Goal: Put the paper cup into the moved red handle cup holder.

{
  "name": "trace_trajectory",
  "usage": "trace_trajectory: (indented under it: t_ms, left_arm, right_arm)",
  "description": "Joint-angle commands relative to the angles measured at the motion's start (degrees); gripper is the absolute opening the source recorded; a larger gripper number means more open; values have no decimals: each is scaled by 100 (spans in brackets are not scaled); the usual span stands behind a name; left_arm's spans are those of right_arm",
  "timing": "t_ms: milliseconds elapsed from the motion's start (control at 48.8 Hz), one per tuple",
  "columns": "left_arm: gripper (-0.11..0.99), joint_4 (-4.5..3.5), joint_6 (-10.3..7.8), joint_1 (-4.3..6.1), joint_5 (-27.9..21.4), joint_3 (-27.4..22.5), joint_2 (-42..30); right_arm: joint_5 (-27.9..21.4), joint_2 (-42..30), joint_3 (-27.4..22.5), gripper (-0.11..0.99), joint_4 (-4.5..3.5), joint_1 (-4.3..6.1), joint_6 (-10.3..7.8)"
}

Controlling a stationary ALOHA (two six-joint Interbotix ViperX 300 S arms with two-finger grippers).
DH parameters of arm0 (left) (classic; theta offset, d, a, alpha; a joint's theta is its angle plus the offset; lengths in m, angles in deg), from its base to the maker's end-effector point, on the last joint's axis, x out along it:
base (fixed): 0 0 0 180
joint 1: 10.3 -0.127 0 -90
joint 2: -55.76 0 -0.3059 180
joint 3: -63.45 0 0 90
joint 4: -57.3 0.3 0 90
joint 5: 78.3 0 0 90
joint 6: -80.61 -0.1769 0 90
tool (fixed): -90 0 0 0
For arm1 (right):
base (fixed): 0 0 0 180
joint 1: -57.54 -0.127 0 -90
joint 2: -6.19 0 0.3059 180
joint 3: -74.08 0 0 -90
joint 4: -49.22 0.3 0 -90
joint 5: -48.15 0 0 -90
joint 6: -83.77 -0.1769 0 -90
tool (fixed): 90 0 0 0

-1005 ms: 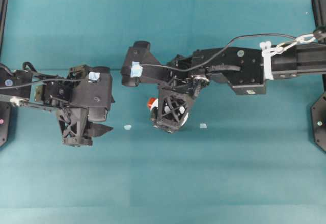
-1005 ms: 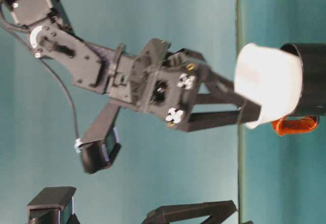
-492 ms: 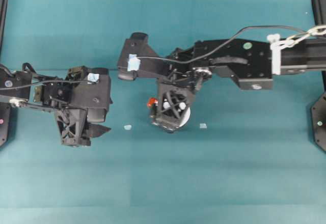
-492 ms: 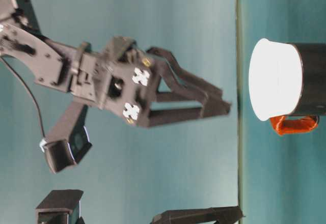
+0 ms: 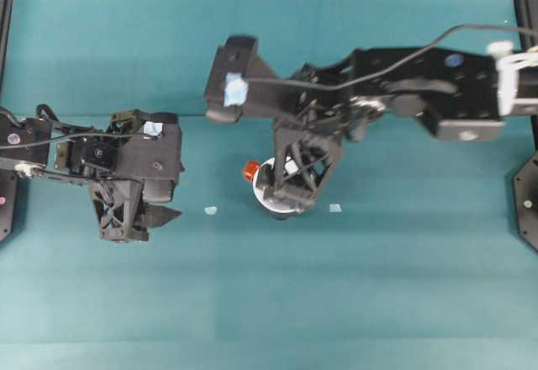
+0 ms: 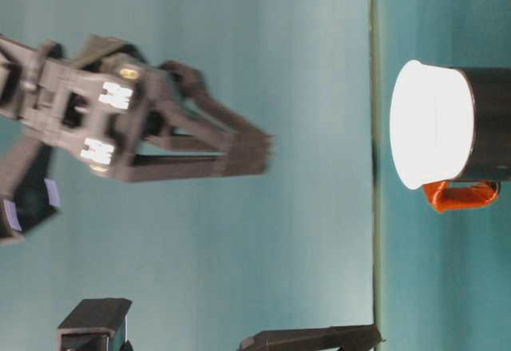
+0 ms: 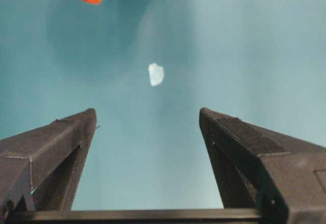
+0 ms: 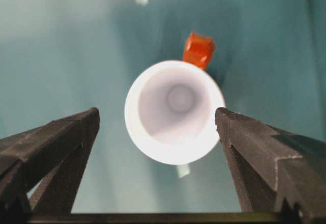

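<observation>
Overhead: right gripper [image 5: 290, 195] hangs above the paper cup [image 5: 267, 182], which sits in the cup holder [image 5: 277, 210]; left gripper [image 5: 160, 216] is well apart. Table level: cup seated in holder, its upper part proud of the holder's mouth, right gripper clear above. Left wrist: fingers [image 7: 56, 147] wide, empty. Right wrist: fingers [image 8: 56, 147] wide, cup centred below. Judgement: placement done; next calls for retreat without brushing the cup.

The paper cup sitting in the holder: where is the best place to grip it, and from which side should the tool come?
Probably the upper wall just under the wide rim of the paper cup, coming from straight above. The cup stands upright with its lower part sunk in the red handle cup holder, so just this upper band is free. The right tool is open above it, its fingers on either side of the rim.
</observation>
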Motion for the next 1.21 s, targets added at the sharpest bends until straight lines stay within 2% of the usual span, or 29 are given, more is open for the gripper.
trace_trajectory:
  t_ms: [0, 287, 472, 677, 943, 1046, 1189]
  left_arm:
    - [90, 0, 0, -9, 35, -35, 79]
    - [90, 0, 9, -9, 18, 9, 185]
    - [90, 0, 9, -9, 18, 26, 202]
    - [90, 0, 9, -9, 26, 26, 211]
    - [90, 9, 18, -9, 18, 18, 246]
    - [90, 9, 18, -9, 26, 0, 378]
    - [90, 9, 18, -9, 35, 62, 624]
  right_arm:
    - [0, 308, -114, 88, -88, -26, 62]
    - [9, 765, 26, 88, -105, -26, 88]
    - [9, 1116, 334, 85, -105, -62, 334]
    - [202, 1477, 536, 78, -105, -62, 334]
    - [369, 1846, 624, 78, -105, -70, 360]
    - [422, 1986, 817, 78, -105, -62, 360]
    - [738, 2197, 1090, 78, -105, -62, 352]
